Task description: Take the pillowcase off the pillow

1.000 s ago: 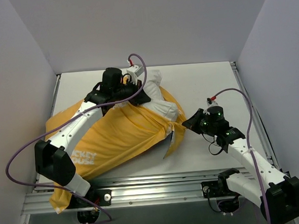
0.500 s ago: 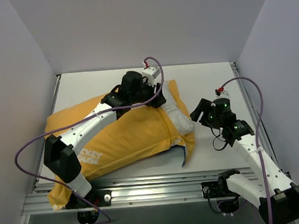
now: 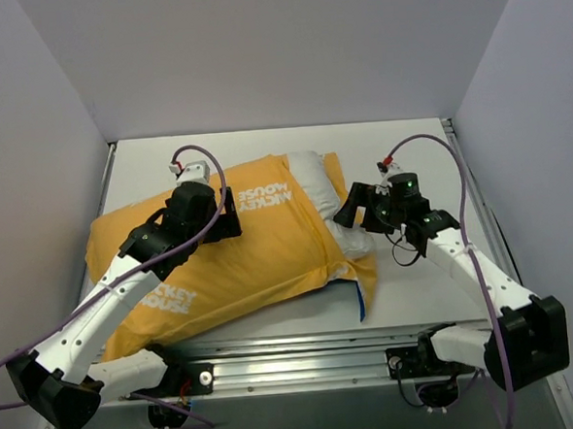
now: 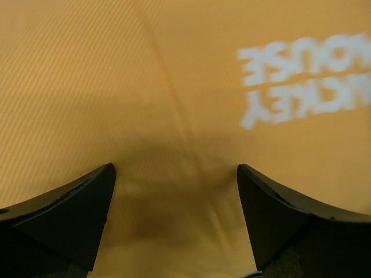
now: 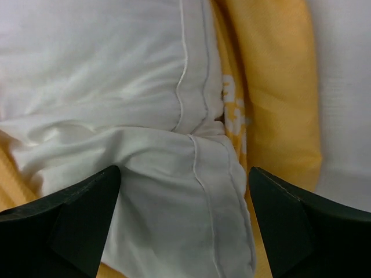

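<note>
The pillowcase lies yellow side up across the table, white lettering showing, with a strip of blue lining at its near right corner. The white pillow pokes out of its right end. My left gripper hovers open over the yellow fabric, nothing between its fingers. My right gripper stands open just over the exposed pillow end, its seamed edge lying between the jaws, which do not pinch it. Yellow case fabric lies to the right of it.
An aluminium rail runs along the table's near edge by the arm bases. White walls close in the left, back and right. Bare white tabletop shows behind the right arm.
Both grippers have opened and let go. The bunched pillow and case have dropped flat on the table. The left gripper drew back leftward; the right one moved up to the pillow's end.
</note>
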`<state>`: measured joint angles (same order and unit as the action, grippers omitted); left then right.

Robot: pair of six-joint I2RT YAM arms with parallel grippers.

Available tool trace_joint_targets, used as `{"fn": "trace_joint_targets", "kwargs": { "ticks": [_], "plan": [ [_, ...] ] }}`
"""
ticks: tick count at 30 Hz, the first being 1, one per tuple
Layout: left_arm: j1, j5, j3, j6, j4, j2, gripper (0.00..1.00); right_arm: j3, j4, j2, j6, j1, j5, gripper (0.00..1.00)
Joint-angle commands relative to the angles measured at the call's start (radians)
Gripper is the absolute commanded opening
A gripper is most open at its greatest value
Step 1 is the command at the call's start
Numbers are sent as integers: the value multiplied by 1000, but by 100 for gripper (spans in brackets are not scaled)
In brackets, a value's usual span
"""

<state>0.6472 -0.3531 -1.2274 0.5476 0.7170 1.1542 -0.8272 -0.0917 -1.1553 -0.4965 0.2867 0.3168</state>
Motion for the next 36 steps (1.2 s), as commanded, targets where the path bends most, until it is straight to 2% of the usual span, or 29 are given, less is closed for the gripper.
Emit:
{"fn": "trace_joint_targets", "kwargs": {
  "ticks": [1,3,5,8,11,12,14,15,16,20,26,30,33,36],
  "plan": [
    [-69,-17,136,92,79,-25,94,23,148,-59,19,51,193,88],
    [-139,35,175,66,29,-24,94,33,209,-101,16,119,249,90],
    [-185,84,213,10,-92,11,94,40,248,-132,3,156,309,91],
    [-211,138,191,-70,-237,114,94,68,329,-136,-37,210,347,88],
    [-218,190,102,-129,-339,224,95,94,385,-121,-76,238,338,65],
    [-218,241,77,-139,-384,248,94,99,394,-118,-79,244,335,46],
    [-216,296,8,-152,-422,298,94,102,389,-116,-82,264,312,25],
    [-216,336,-10,-150,-448,309,94,103,391,-115,-83,272,305,8],
    [-215,350,-27,-147,-459,317,94,106,391,-109,-86,285,292,1],
    [-213,390,-57,-130,-461,262,95,91,394,-83,-103,324,206,0],
    [-184,381,-20,-55,-188,32,95,1,383,-81,-106,393,42,0],
    [-110,362,78,23,16,-108,95,-55,348,-101,-96,430,-59,0],
    [-55,391,193,124,41,-192,95,-82,349,-107,-105,443,-99,0],
    [-11,413,319,236,-6,-241,95,-116,325,-129,-88,454,-111,0]
  ]
}}
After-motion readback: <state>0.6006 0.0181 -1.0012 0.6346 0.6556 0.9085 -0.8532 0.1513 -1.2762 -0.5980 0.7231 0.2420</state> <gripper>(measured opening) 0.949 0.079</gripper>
